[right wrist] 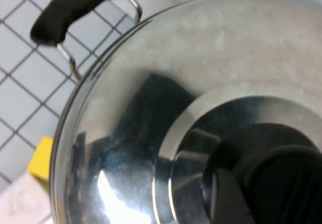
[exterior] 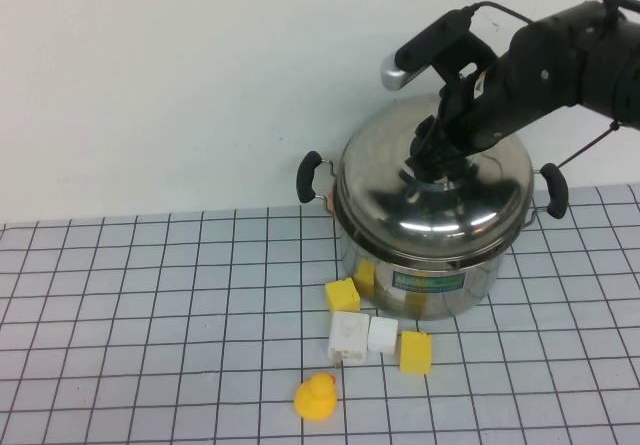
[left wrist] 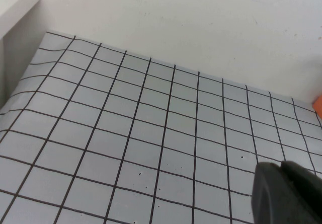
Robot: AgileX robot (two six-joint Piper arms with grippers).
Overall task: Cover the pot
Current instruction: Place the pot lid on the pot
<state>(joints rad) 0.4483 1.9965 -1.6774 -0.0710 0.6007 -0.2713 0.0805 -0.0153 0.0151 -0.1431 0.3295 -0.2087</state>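
Reaching down from the right, the right gripper (exterior: 432,155) sits at the black knob (right wrist: 274,176) of the domed steel lid (exterior: 430,200), its fingers set partly apart around the knob; actual contact is hard to make out. Directly beneath it the lid rests on the pot (exterior: 425,280). Below the pot, nearer the camera, lie yellow blocks (exterior: 343,294), white blocks (exterior: 362,336) and a yellow duck (exterior: 317,399). Only a dark edge of the left gripper (left wrist: 284,194) shows over bare gridded table (left wrist: 151,133); I cannot tell its opening.
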